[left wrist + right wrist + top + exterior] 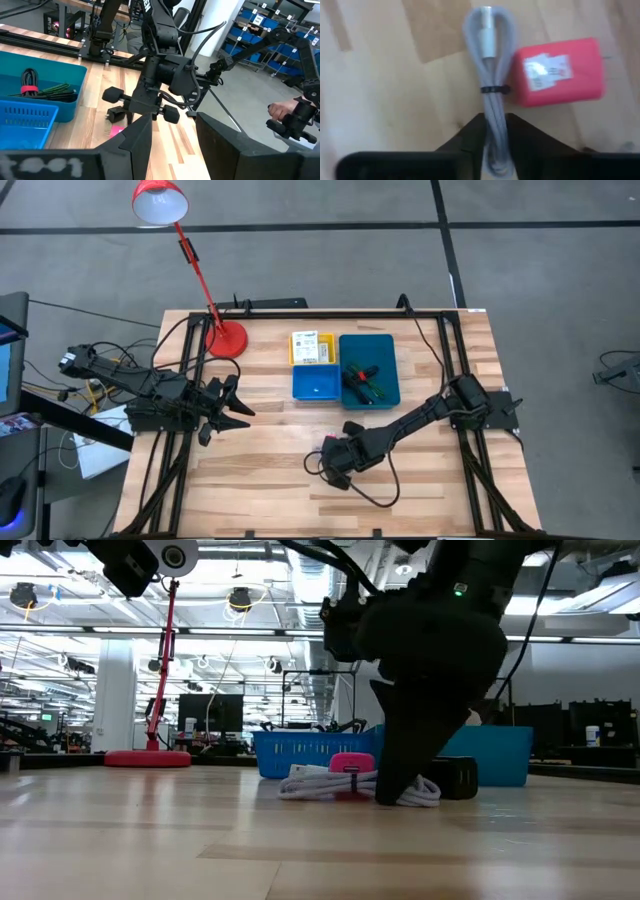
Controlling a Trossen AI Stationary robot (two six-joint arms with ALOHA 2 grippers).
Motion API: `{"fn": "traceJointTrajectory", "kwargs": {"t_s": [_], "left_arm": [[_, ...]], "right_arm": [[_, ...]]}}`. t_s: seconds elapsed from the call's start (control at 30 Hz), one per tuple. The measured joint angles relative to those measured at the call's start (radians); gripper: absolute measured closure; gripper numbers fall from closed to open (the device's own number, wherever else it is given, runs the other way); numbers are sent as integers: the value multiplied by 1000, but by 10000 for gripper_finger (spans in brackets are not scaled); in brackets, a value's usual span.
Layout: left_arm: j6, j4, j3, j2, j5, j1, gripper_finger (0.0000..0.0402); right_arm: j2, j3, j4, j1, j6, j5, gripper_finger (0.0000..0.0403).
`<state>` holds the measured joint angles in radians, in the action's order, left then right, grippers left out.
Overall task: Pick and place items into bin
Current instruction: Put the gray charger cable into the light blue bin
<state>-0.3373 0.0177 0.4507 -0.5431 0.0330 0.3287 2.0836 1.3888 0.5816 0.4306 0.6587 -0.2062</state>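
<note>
A bundled white cable, tied with a black band, lies on the wooden table beside a pink block and a small black block. My right gripper points steeply down over them, at the table's near middle, closing on the cable. The bin stands farther back. Its teal compartment holds a green cord and black-and-red pieces. Its yellow compartment holds a white labelled box. My left gripper waits open above the table's left side. My right gripper is closing on the white cable bundle just below its black band between its two fingers. The fingers come from above and stand across the bundle. The cable lies flat on the table, with its looped end reaching past the fingers.
A red desk lamp stands on its base at the far left. The small blue compartment sits left of the teal one. A black frame runs round the table's edges. In the left wrist view a person's hand shows beyond the table.
</note>
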Motion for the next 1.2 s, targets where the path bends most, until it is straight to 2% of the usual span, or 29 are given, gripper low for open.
{"fn": "traceJointTrajectory", "kwargs": {"t_s": [0.13, 0.23, 0.47, 0.77, 1.03, 1.1, 1.2], "left_arm": [[0, 0, 0, 0, 0, 0, 260], [0, 0, 0, 0, 0, 0, 260], [0, 0, 0, 0, 0, 0, 260], [0, 0, 0, 0, 0, 0, 260], [-1, 3, 0, 0, 0, 0, 260], [-6, 8, 0, 0, 0, 0, 260], [-7, 15, 0, 0, 0, 0, 260]], "right_arm": [[1, 0, -29, 15, 32, 30, 371], [2, 1, -55, 32, 40, 49, 390], [3, 76, -8, 61, 32, 29, 366], [3, 287, 431, 44, 35, -202, 393], [3, 436, 893, -43, 191, -451, 363], [3, 443, 990, -75, 245, -477, 367], [1, 422, 975, -130, 217, -473, 375]]}}
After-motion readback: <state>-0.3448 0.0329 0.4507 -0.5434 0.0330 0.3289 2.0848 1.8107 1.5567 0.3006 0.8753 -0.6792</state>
